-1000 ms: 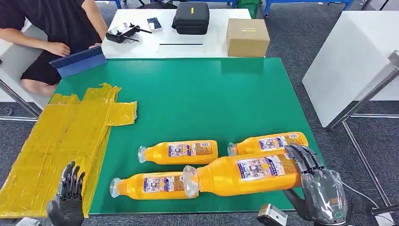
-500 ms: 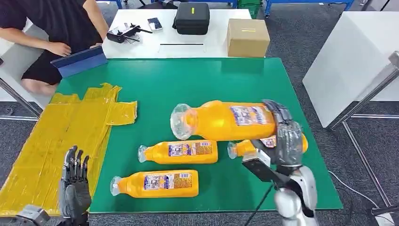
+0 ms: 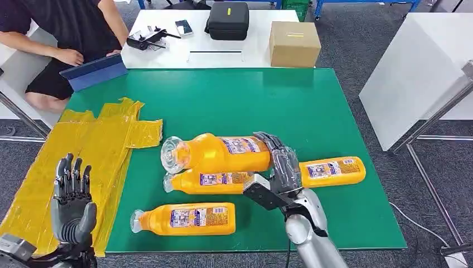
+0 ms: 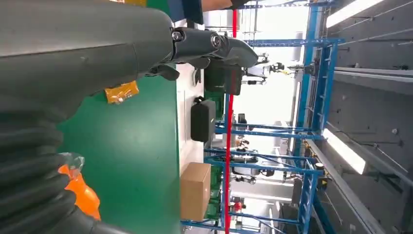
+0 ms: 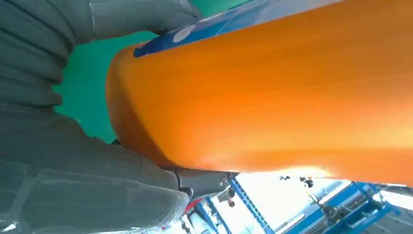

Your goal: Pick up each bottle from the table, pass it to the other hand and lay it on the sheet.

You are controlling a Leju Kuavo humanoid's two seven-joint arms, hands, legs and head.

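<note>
Nearest the robot, at the lower left of the head view, the left hand point(image 3: 71, 204) stands raised over the yellow sheet point(image 3: 72, 167) with its fingers apart and nothing in it. Just beyond the table's near edge, one orange bottle point(image 3: 184, 218) lies on its side on the green mat point(image 3: 234, 100), its clear cap end toward the sheet. Further in, the right hand point(image 3: 281, 167) is clamped around the base end of the held bottle point(image 3: 217, 152), which is carried level above the mat with its clear cap end pointing toward the left hand; directly beneath it lies a second resting bottle point(image 3: 212, 180), and a third resting bottle point(image 3: 332, 170) lies to the right. Judged from the right wrist view, the held bottle's wall is smooth, glossy and rigid, so it is probably slippery and, being apparently full, fairly heavy; the receiving hand should take it around the free mid-body next to the label. Each bottle carries a blue-and-white label; its writing is too small to read. Farthest off, a cardboard box point(image 3: 294, 43) and a black case point(image 3: 226, 21) occupy the white table beyond; a person is seated at the green table's left side.
</note>
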